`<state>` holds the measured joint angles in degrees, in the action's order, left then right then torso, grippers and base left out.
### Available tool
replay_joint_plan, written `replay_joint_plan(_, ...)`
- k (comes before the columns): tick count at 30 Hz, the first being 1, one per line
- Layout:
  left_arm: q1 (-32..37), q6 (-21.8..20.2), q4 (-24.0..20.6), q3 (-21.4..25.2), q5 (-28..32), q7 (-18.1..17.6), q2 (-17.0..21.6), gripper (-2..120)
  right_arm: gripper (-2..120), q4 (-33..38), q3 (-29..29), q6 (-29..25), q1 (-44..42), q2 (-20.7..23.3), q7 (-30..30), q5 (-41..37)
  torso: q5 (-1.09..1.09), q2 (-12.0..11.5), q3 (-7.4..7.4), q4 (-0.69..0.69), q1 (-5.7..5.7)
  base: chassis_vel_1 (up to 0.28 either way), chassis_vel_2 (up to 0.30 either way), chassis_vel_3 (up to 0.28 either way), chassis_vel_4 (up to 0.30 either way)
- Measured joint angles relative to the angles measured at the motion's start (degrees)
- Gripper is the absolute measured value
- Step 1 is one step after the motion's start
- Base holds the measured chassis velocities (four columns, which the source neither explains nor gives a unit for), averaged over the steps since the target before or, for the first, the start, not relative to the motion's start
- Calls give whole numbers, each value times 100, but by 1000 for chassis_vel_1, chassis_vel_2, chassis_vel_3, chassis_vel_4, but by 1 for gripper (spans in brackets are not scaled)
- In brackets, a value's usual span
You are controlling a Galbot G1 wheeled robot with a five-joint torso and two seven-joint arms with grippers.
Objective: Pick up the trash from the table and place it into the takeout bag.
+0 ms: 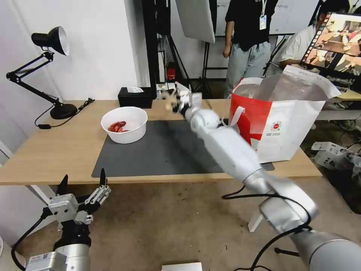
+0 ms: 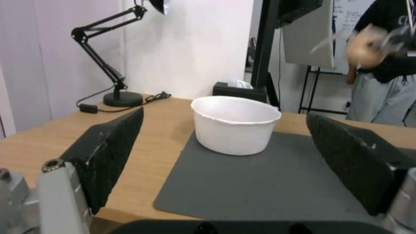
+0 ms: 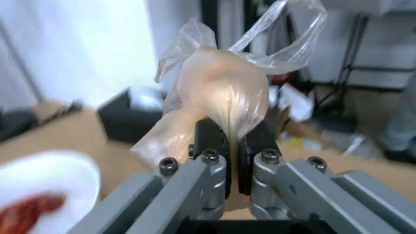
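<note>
Clamping the yellowish ball in clear wrap (image 3: 221, 94) between its two black pads, my right gripper (image 3: 232, 143) is clenched on the plastic just below the ball, with the loose ends of the wrap flaring above. In the head view that gripper (image 1: 176, 103) is raised above the far side of the table (image 1: 45, 150), off the surface, between the black tissue box (image 1: 134, 97) and the takeout bag (image 1: 285, 124); the ball (image 1: 170, 104) shows at its tip. The bag stands upright on the table's right end, mouth open, silver lining showing, one corner on the dark grey mat (image 1: 161, 150). The white bowl (image 1: 124, 124) sits on the mat's far left corner, red shells (image 1: 117, 126) inside it. My left gripper (image 1: 82, 184) is held above table height in front of the near edge, on the left, its fingers spread apart and grasping nothing; its own camera looks between the two black fingers (image 2: 108, 152) at the bowl (image 2: 236, 125) on the mat. A black desk lamp (image 1: 49, 67) stands on the table's far left corner.
</note>
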<state>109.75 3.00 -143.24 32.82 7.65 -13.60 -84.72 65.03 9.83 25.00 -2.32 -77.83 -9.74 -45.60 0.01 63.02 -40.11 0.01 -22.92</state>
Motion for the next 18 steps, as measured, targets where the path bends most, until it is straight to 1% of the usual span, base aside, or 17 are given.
replay_joint_plan(1,-6,-2,0,-5,0,8,7,100,2,273,-24,195,145,220,-200,-179,0,0,0,0,0,0,0,0,0)
replay_joint_plan(2,-6,-2,0,-5,0,8,7,100,2,273,-24,195,145,220,-200,-179,0,0,0,0,0,0,0,0,0)
replay_joint_plan(4,-10,-10,0,-12,0,16,30,100,2,755,-92,601,357,616,-605,-630,-1,0,1,0,0,0,0,0,0)
replay_joint_plan(5,-10,-10,0,-12,0,16,30,100,2,755,-92,601,357,616,-605,-630,-1,0,1,0,0,0,0,0,0)
replay_joint_plan(7,-17,-22,0,-24,4,21,66,100,2,1190,-173,918,509,1028,-962,-1101,1,0,1,-2,0,0,0,0,0)
replay_joint_plan(8,-21,-26,0,-31,6,26,83,100,2,1386,-222,1059,564,1263,-1107,-1310,0,1,1,-1,0,0,0,0,0)
replay_joint_plan(9,-21,-26,0,-31,6,26,83,100,2,1386,-222,1059,564,1263,-1107,-1310,0,1,1,-1,0,0,0,0,0)
replay_joint_plan(12,-23,-30,0,-39,16,33,121,100,2,1784,-329,1318,591,1968,-1486,-1884,1,0,1,-1,0,0,0,0,0)
replay_joint_plan(13,-23,-30,0,-39,16,33,121,100,2,1784,-329,1318,591,1968,-1486,-1884,1,0,1,-1,0,0,0,0,0)
replay_joint_plan(15,-29,-39,0,-40,37,35,140,100,2,1911,-423,1405,479,2392,-1648,-2205,0,1,1,-3,0,0,0,0,0)
replay_joint_plan(16,-34,-56,0,-40,60,35,153,100,2,1972,-489,1432,353,2634,-1763,-2390,4,0,1,-4,0,0,0,0,0)
replay_joint_plan(17,-34,-56,0,-40,60,35,153,100,2,1972,-489,1432,353,2634,-1763,-2390,4,0,1,-4,0,0,0,0,0)
replay_joint_plan(18,-42,-75,0,-39,84,36,173,100,2,2071,-599,1463,188,2857,-1922,-2645,3,0,1,-3,0,0,0,0,0)
